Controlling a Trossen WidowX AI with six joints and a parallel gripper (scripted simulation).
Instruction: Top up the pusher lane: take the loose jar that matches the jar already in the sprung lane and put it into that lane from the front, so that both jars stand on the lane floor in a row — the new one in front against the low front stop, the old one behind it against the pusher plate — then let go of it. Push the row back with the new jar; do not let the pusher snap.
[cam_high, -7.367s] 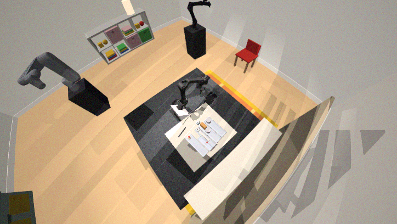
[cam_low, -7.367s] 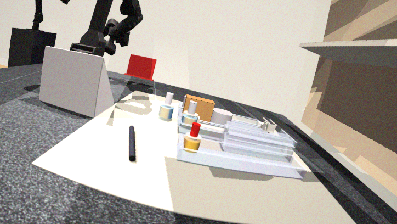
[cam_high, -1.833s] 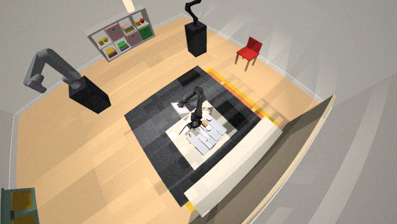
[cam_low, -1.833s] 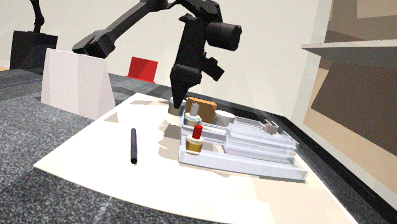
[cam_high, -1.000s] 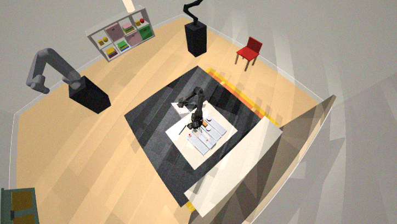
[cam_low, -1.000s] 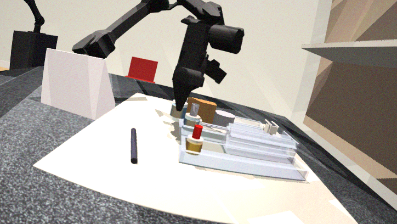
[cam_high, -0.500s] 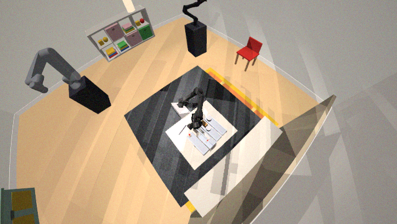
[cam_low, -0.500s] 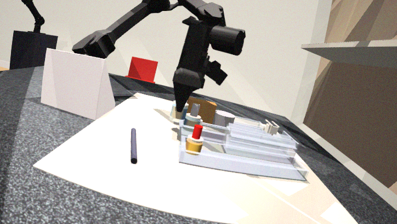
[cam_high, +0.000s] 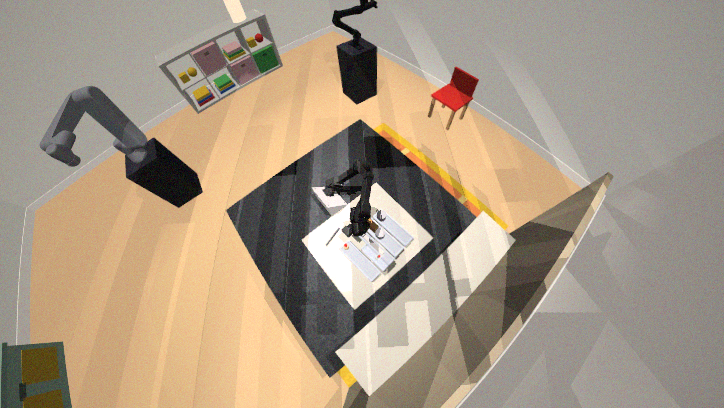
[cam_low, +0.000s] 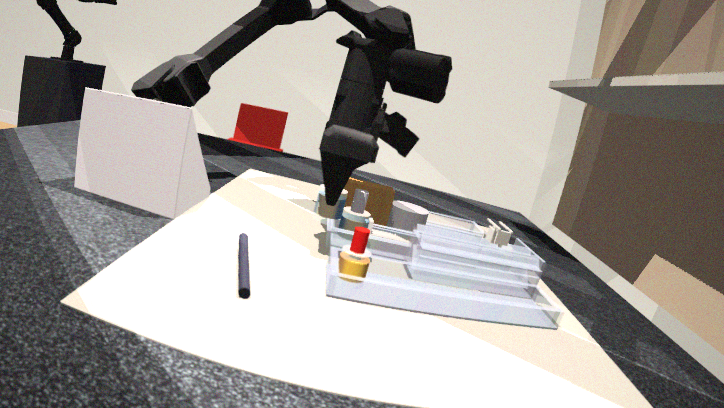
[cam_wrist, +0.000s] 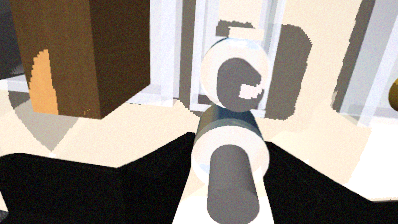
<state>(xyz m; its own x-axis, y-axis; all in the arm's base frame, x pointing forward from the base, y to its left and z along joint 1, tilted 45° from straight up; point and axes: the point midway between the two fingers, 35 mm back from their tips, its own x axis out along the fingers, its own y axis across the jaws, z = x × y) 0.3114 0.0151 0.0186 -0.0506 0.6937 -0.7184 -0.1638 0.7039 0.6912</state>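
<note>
The tool (cam_high: 358, 234) (cam_low: 331, 200) (cam_wrist: 228, 144) hides part of the held jar (cam_low: 324, 203) (cam_wrist: 230, 135) in the exterior view.

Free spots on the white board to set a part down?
Bare: between the white wedge and the dark rod; also between rod and yellow jar. Crowded: lane fronts, with gripper, jars and brown block.

Pale walls surround a wood floor; 1 red chair (cam_high: 454, 96) (cam_low: 260, 126) stands well apart from 1 cubby shelf (cam_high: 178, 87).
</note>
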